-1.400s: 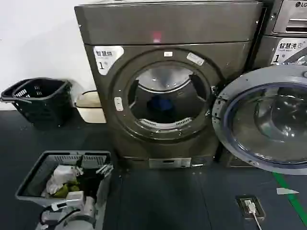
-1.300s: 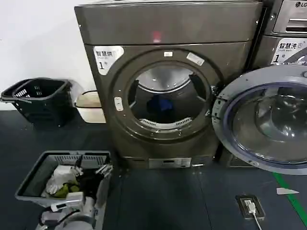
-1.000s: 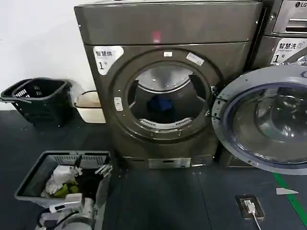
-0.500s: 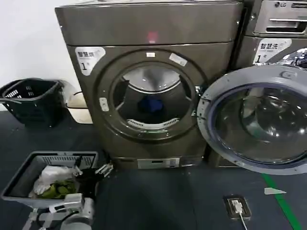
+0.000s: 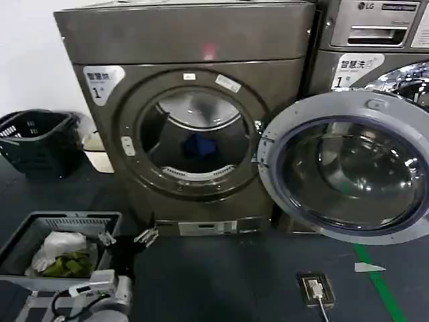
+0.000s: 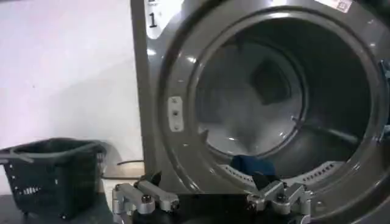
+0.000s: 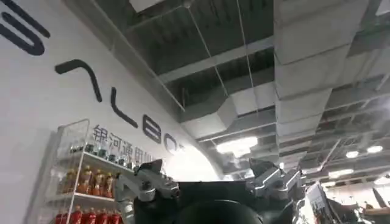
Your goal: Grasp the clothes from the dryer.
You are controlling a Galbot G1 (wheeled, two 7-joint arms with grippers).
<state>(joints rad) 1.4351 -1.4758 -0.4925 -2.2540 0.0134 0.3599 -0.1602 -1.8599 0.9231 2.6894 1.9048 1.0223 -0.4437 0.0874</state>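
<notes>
My left gripper (image 5: 127,240) hangs low before the dryer (image 5: 184,114), fingers spread wide and empty, level with the bottom rim of the drum mouth in the left wrist view (image 6: 210,201). My right gripper (image 7: 210,182), likewise spread and empty, points up at a ceiling of ducts and lights. The clothes (image 5: 200,145), a small dark blue bundle, lie deep in the drum, the round door (image 5: 345,168) swung open to the right, a grey basket (image 5: 20,258) of white and green cloths on the floor beside my left arm.

Two front-loading machines stand side by side, the dryer (image 5: 188,127) and an LG machine (image 5: 375,40), along with two baskets, one black (image 5: 37,141) and one grey (image 5: 60,225), and one dark blue bundle of clothes (image 5: 199,145).
</notes>
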